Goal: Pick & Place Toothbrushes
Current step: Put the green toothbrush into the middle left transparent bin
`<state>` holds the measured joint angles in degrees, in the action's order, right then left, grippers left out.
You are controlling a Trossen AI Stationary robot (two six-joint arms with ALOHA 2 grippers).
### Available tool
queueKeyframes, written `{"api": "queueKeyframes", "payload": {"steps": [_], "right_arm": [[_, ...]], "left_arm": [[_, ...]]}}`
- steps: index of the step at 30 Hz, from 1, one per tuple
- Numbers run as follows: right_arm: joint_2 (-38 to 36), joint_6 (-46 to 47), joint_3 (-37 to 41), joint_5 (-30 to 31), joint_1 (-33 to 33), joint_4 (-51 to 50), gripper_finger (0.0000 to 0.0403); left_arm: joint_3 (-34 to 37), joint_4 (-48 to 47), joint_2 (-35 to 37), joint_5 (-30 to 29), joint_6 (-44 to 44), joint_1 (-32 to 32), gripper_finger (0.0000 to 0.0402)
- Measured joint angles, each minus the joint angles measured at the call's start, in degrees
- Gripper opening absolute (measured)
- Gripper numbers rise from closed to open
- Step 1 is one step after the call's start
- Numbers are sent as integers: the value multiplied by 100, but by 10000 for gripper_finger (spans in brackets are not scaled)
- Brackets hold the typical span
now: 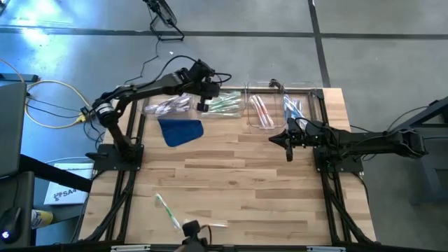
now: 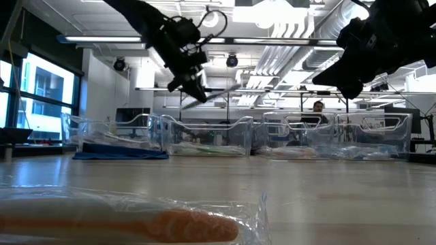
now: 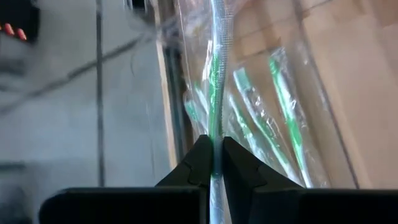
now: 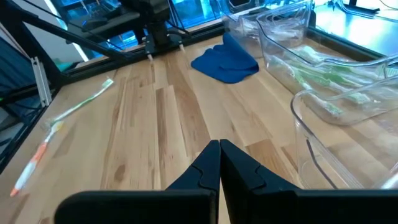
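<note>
My left gripper (image 1: 203, 106) hangs over the clear bins at the table's far edge, shut on a green toothbrush (image 3: 215, 68) in clear wrapping. Below it a bin (image 1: 225, 113) holds several more green toothbrushes (image 3: 283, 106). Neighbouring bins hold pinkish (image 1: 168, 106), red-pink (image 1: 260, 112) and blue (image 1: 294, 108) toothbrushes. A green toothbrush (image 1: 166, 210) and a wrapped one (image 1: 212, 225) lie flat on the wood near the front edge. My right gripper (image 1: 288, 145) waits shut above the table's right side, touching nothing. My left gripper pinches the wrapped green toothbrush between its two fingertips (image 3: 200, 158), on a stretch of the handle (image 3: 215, 134). The toothbrush runs on past the fingertips, roughly along the fingers. It is lifted clear above the bin, and in the low view it (image 2: 221, 92) sticks out from the gripper.
A blue cloth (image 1: 180, 131) lies on the wood in front of the left bins. An orange-handled wrapped toothbrush (image 4: 36, 160) lies near the front edge. The middle of the table (image 1: 231, 175) is bare wood. A person sits in the room beyond (image 2: 317, 107).
</note>
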<state>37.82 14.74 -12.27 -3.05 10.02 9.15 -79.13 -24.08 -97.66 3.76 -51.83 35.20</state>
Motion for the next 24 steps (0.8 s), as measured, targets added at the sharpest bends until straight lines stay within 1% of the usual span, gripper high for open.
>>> {"api": "queueKeyframes", "payload": {"steps": [5,14,21,24], "right_arm": [[0,0,0,-4,0,0,2],[1,-1,0,-7,-2,-4,2],[1,0,0,-7,-1,-4,2],[2,0,0,-7,0,-4,2]], "left_arm": [[7,10,-366,-4,623,166,13],[2,321,-807,16,1022,244,13],[4,380,-844,-104,1198,273,13],[4,396,-844,-177,1432,269,30]]}}
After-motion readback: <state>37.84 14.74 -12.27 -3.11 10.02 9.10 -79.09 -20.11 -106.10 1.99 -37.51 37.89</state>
